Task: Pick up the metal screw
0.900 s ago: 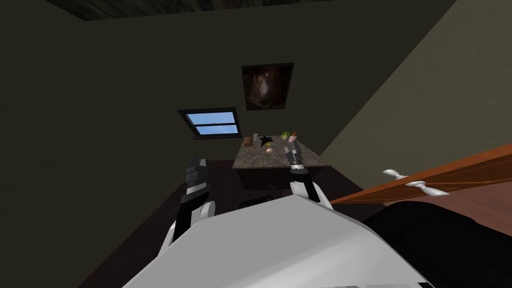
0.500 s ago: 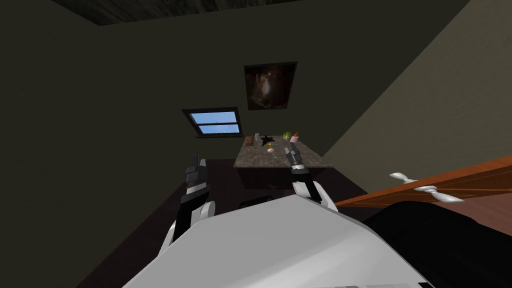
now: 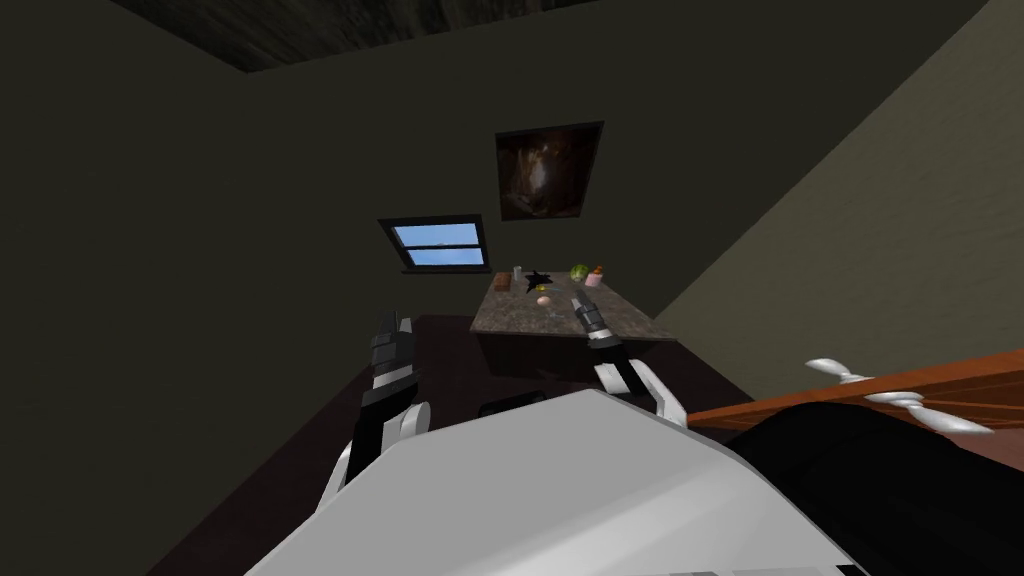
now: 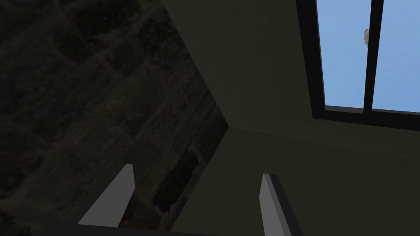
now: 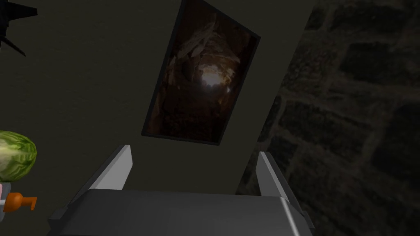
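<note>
I am holding the left gripper (image 3: 393,320) and right gripper (image 3: 577,301) open, facing the speckled grey bench (image 3: 520,320) at frame centre.

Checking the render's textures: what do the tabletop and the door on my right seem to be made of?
Tabletop: probably polished stone, judging by its mottled grey-brown speckle. Door: looks like varnished wood, an even, smooth orange-brown. Its handle: pale and smooth, possibly metal, though the look leaves that open.

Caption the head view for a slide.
Dim room: left gripper and right gripper open, facing a cluttered table.
</note>
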